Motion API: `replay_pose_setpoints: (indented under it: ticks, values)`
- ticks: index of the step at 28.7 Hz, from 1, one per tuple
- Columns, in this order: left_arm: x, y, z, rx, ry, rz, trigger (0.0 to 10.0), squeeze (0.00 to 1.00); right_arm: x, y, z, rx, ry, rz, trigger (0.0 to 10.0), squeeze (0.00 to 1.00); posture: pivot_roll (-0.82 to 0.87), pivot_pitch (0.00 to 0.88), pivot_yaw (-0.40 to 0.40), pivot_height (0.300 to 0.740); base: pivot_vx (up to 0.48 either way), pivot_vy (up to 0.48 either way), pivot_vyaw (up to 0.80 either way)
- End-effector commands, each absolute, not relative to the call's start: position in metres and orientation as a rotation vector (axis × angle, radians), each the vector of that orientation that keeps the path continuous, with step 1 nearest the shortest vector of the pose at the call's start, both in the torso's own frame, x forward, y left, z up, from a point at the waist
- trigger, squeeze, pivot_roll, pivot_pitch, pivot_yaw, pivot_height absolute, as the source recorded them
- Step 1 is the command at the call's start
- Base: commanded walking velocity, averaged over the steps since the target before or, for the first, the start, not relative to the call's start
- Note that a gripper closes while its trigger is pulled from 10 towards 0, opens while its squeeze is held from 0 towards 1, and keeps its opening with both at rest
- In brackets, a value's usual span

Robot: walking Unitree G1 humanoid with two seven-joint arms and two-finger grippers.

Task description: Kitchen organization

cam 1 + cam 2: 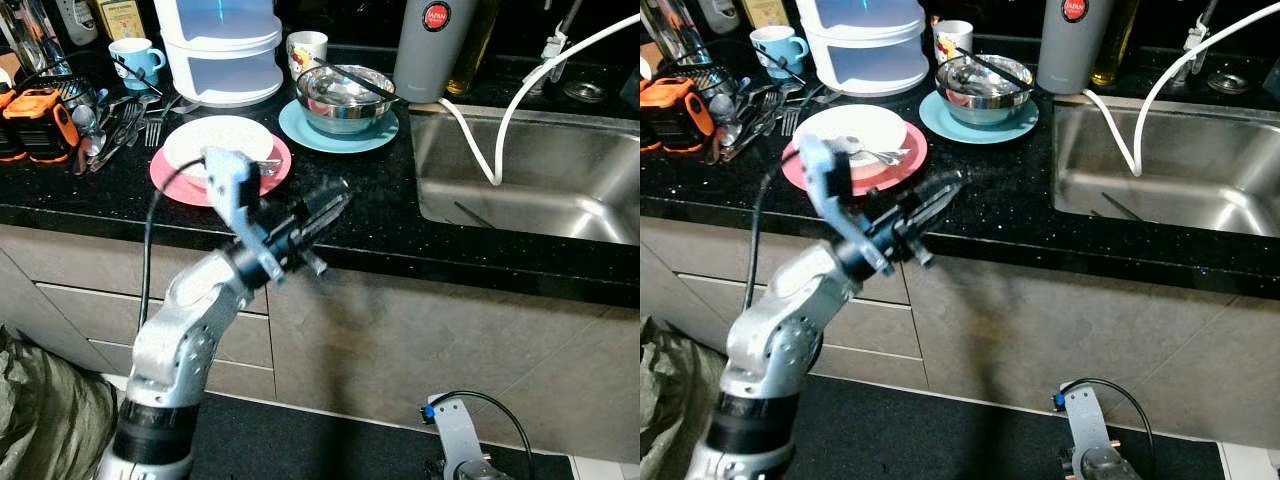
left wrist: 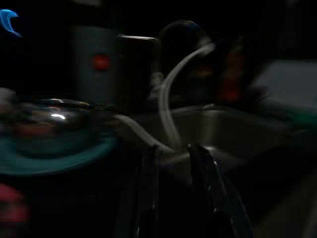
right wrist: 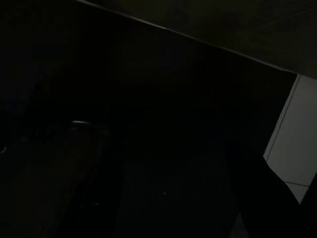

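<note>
Left hand: the left hand [image 1: 335, 200], two long black fingers on a silver arm, is raised over the front edge of the black speckled stone desk [image 1: 380, 215]; fingers close together, nothing between them, slightly blurred.
Behind the left hand: a white plate on a pink round plate [image 1: 180, 185], with a metal spoon [image 1: 875, 154] lying on it.
Ahead of the left hand: a shiny steel bowl [image 1: 345, 95] on a teal round plate [image 1: 300, 128], black chopsticks [image 1: 355, 78] across the bowl.
Further ahead: a stainless steel sink [image 1: 540, 185] with a white hose [image 1: 490, 150] hanging into it.
Right hand: the right hand hangs low beside the cabinet; its view is very dark, so I cannot tell its fingers' state.
</note>
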State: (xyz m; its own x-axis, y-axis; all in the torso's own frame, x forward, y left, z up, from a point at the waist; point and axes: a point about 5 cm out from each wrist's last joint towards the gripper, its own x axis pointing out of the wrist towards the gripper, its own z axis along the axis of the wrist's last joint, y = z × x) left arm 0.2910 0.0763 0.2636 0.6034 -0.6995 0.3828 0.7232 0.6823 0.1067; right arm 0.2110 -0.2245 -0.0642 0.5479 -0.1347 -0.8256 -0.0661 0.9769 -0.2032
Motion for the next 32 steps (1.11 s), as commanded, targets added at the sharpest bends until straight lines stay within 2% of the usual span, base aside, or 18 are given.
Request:
replay_pose_setpoints:
  ticks: [1,3,4,5,8,10,11,12,16,20,21,22,23,32]
  values:
    - [0.293,0.077,0.265,0.012,-0.427,-0.765,10.0,0.0,0.209,-0.23,-0.064,-0.223,1.008,-0.05,10.0,0.0,0.06,0.115,-0.016,0.74,0.0,0.0,0.0]
    - [0.299,0.08,0.273,0.157,-0.463,-0.658,10.0,0.0,0.211,-0.232,-0.063,-0.23,1.008,-0.048,10.0,0.0,0.07,0.112,-0.016,0.74,0.0,0.0,0.0]
    - [0.299,0.08,0.273,0.157,-0.463,-0.658,10.0,0.0,0.211,-0.232,-0.063,-0.23,1.008,-0.048,10.0,0.0,0.07,0.112,-0.016,0.74,0.0,0.0,0.0]
    - [0.303,0.087,0.283,0.3,-0.506,-0.566,10.0,0.0,0.211,-0.231,-0.063,-0.22,1.012,-0.043,10.0,0.0,0.07,0.11,-0.015,0.74,0.0,0.0,0.0]
    - [0.304,0.089,0.285,0.332,-0.518,-0.545,10.0,0.0,0.211,-0.231,-0.063,-0.214,1.014,-0.041,10.0,0.0,0.07,0.11,-0.016,0.74,0.0,0.0,0.0]
    - [0.307,0.093,0.289,0.468,-0.544,-0.487,10.0,0.0,0.211,-0.23,-0.063,-0.226,1.021,-0.024,10.0,0.0,0.07,0.109,-0.017,0.74,0.0,0.0,0.0]
    - [0.308,0.095,0.289,0.538,-0.547,-0.466,10.0,1.0,0.211,-0.229,-0.063,-0.234,1.024,-0.016,10.0,0.0,0.07,0.107,-0.018,0.74,0.0,0.0,0.0]
    - [0.308,0.095,0.289,0.538,-0.547,-0.466,10.0,1.0,0.211,-0.229,-0.063,-0.234,1.024,-0.016,10.0,0.0,0.07,0.107,-0.018,0.74,0.0,0.0,0.0]
    - [0.308,0.103,0.29,0.759,-0.547,-0.381,10.0,1.0,0.211,-0.229,-0.063,-0.244,1.031,-0.004,10.0,0.0,0.08,0.11,-0.022,0.74,0.0,0.0,0.0]
    - [0.308,0.108,0.292,0.858,-0.551,-0.331,10.0,1.0,0.212,-0.227,-0.063,-0.231,1.036,0.011,10.0,0.0,0.09,0.113,-0.025,0.74,0.0,0.0,0.0]
    - [0.308,0.11,0.292,0.886,-0.55,-0.31,10.0,0.54,0.213,-0.225,-0.063,-0.209,1.035,0.036,10.0,0.0,0.09,0.113,-0.025,0.74,0.0,0.0,0.0]
    - [0.308,0.112,0.291,0.905,-0.55,-0.297,10.0,0.21,0.213,-0.222,-0.063,-0.191,1.033,0.053,10.0,0.0,0.1,0.113,-0.025,0.74,0.0,0.0,0.0]
    - [0.307,0.113,0.29,0.907,-0.549,-0.291,10.0,0.0,0.213,-0.221,-0.064,-0.192,1.038,0.07,10.0,0.0,0.1,0.114,-0.023,0.74,0.0,0.0,0.79]
    - [0.31,0.12,0.281,0.962,-0.525,-0.268,10.0,0.0,0.211,-0.219,-0.065,-0.213,1.051,0.075,10.0,0.0,0.1,0.129,-0.009,0.74,0.0,0.0,0.79]
